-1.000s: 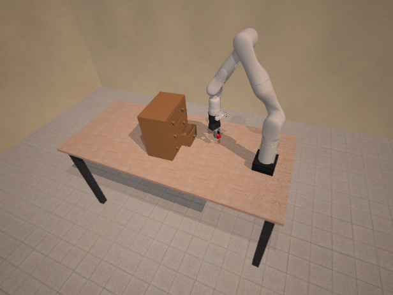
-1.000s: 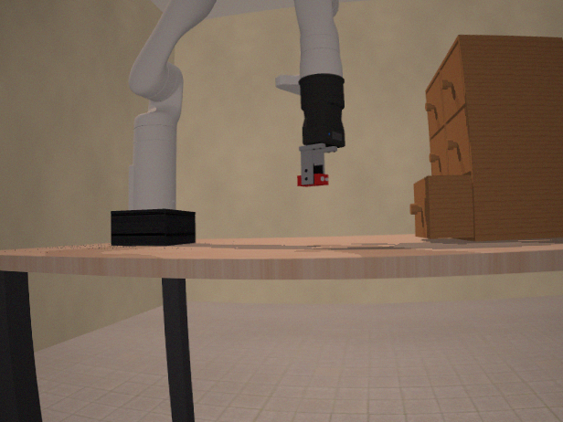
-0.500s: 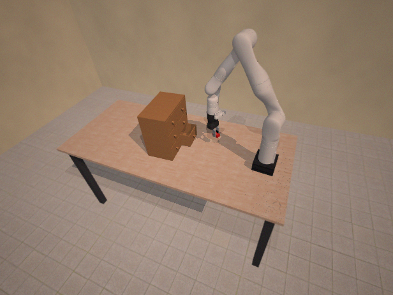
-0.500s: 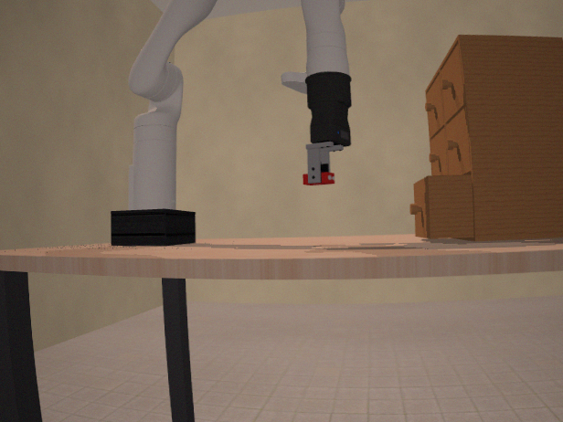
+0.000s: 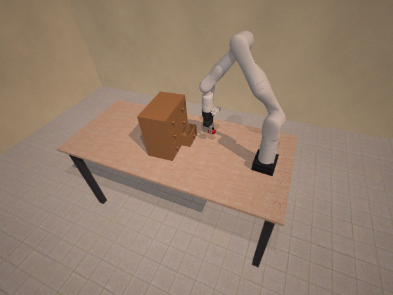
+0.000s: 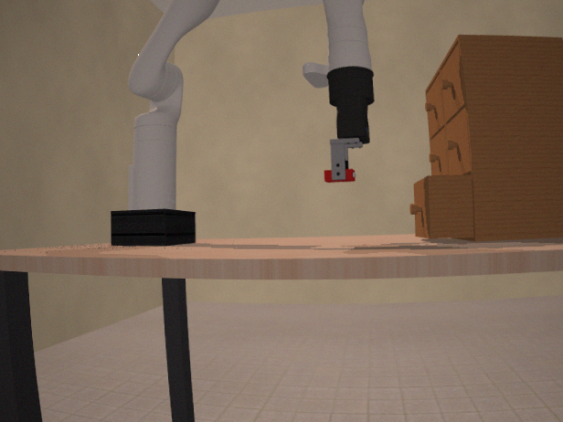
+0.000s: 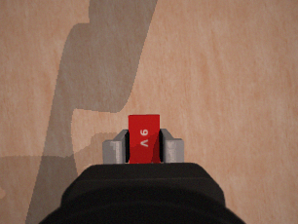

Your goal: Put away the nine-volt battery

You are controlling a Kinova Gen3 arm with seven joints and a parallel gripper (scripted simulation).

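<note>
My gripper [image 6: 340, 174] is shut on the red nine-volt battery [image 6: 346, 175], which lies flat between the fingers well above the table. In the wrist view the battery [image 7: 144, 138], marked "9 V", sits between the two grey fingers over bare table top. In the top view the gripper [image 5: 210, 129] and battery [image 5: 212, 131] hang to the right of the brown chest [image 5: 163, 125]. One lower drawer [image 5: 189, 135] of the chest stands pulled out toward the gripper; it also shows in the exterior view [image 6: 443, 206]. What the drawer holds is hidden.
The other drawers of the chest [image 6: 495, 137] are pushed in, each with a small knob. The arm's black base [image 5: 265, 164] stands on the table to the right of the gripper.
</note>
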